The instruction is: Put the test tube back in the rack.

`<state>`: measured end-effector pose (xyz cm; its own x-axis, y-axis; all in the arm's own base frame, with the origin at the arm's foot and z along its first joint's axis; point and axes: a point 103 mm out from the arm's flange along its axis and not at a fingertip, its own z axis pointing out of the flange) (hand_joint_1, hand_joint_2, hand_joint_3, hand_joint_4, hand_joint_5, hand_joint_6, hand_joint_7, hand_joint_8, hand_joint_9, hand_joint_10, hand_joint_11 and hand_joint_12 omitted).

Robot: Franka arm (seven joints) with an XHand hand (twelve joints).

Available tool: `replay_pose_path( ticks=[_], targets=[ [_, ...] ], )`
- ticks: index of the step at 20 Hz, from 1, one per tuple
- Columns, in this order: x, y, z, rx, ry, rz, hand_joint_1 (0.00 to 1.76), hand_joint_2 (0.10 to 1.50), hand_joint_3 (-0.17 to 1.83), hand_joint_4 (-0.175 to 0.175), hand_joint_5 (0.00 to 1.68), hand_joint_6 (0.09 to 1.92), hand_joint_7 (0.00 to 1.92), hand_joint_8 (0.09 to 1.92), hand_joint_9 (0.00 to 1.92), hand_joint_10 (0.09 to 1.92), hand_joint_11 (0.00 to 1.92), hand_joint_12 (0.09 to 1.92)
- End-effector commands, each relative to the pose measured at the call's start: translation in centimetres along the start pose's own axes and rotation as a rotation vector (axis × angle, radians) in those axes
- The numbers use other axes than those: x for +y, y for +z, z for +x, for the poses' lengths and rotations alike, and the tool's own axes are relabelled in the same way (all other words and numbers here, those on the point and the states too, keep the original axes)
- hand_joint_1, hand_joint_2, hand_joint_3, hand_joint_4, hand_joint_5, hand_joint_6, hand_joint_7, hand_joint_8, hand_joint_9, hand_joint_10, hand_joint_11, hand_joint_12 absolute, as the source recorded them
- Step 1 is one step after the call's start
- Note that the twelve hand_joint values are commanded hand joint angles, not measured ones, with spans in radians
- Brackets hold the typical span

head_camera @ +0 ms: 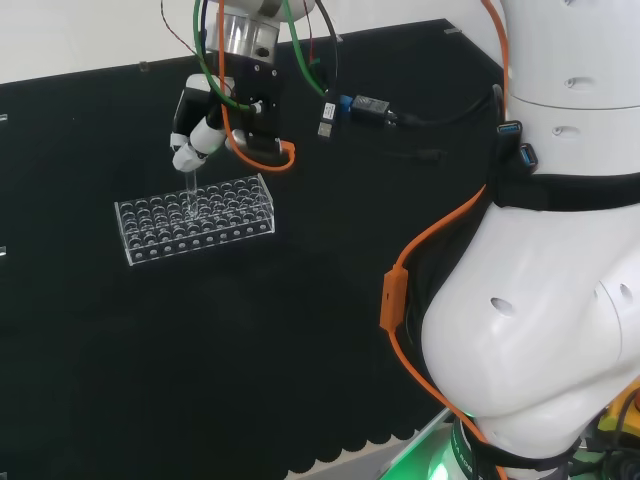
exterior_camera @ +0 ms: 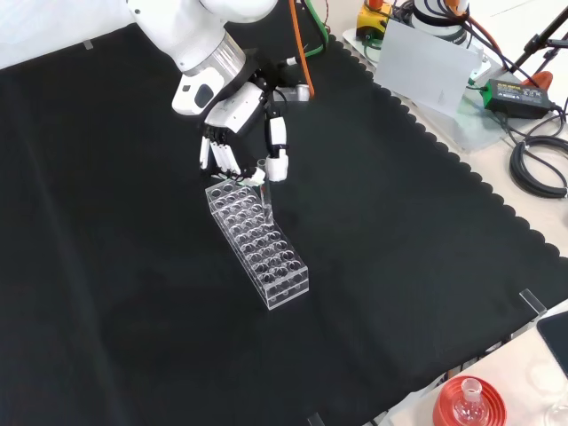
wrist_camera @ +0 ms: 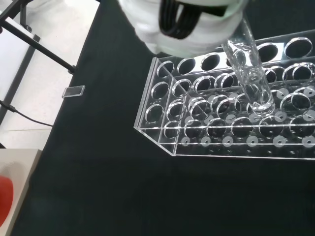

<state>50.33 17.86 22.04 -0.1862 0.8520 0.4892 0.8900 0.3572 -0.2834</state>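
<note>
Arm (head_camera: pixel 540 300): glossy white rounded links, a silver metal collar at the wrist. Orange cable (head_camera: pixel 400 290) clipped along the links; green and black wires near the wrist. Hand (exterior_camera: pixel 232 133): black body, white finger segments.

The head view looks from behind over the arm, the front view looks down from opposite, the wrist view sits close above, all sharing the clear rack (head_camera: pixel 196 218) (exterior_camera: pixel 257 242) (wrist_camera: pixel 231 123)

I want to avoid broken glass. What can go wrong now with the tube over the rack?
The hand pinches the tube near its top. The tube leans, so its tip may hit the edge of a hole. The clear rack stands loose on the cloth; a sideways push could shift it.
</note>
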Motion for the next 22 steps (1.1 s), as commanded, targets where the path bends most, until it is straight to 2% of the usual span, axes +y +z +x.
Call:
replay_pose_path(
  ticks=[1,13,18,22],
  targets=[
    [0.0,0.0,0.0,0.003,-0.002,-0.001,1.31,0.77,0.43,-0.175,1.24,0.61,1.30,0.57,1.08,0.54,0.56,1.35],
    [2.2,0.8,2.0,-0.020,-0.004,0.034,1.31,0.77,0.44,-0.175,1.24,0.62,1.30,0.57,1.08,0.54,0.56,1.35],
    [1.1,0.6,1.2,-0.002,-0.022,0.013,1.31,0.77,0.44,-0.175,1.24,0.62,1.30,0.57,1.08,0.54,0.56,1.35],
    [0.6,0.4,0.9,-0.002,-0.013,0.003,1.31,0.77,0.44,-0.175,1.24,0.62,1.30,0.57,1.08,0.54,0.56,1.35]
  ],
)
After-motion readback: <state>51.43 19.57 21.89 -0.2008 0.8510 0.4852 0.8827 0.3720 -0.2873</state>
